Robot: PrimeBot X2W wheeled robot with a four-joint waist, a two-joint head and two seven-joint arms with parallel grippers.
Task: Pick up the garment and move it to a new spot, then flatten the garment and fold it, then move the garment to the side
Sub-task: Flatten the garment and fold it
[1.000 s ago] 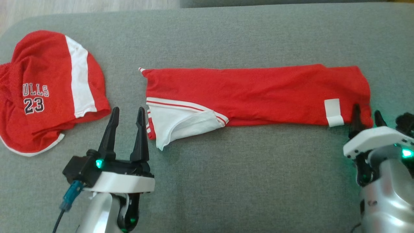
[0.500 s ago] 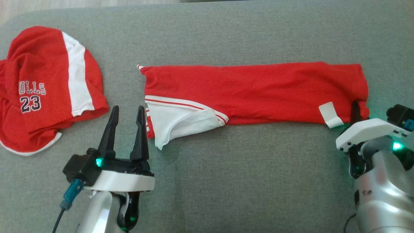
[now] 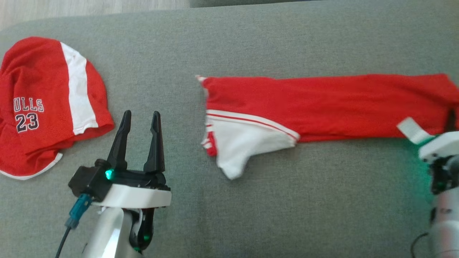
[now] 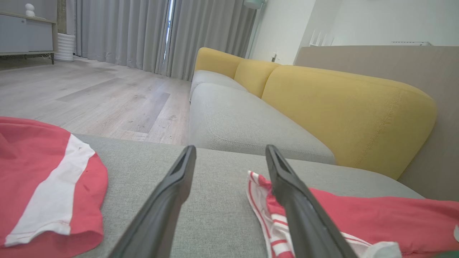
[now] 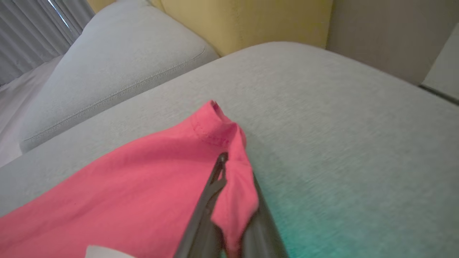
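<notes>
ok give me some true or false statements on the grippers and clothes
1. The right gripper is shut on a corner of the long red garment. True.
2. The numbered jersey lies left of the long red garment, apart from it. True.
3. The left gripper holds the numbered jersey. False: it is open over bare cushion, holding nothing.
4. The white label is at the garment's left end. False: it is at the right end.
</notes>
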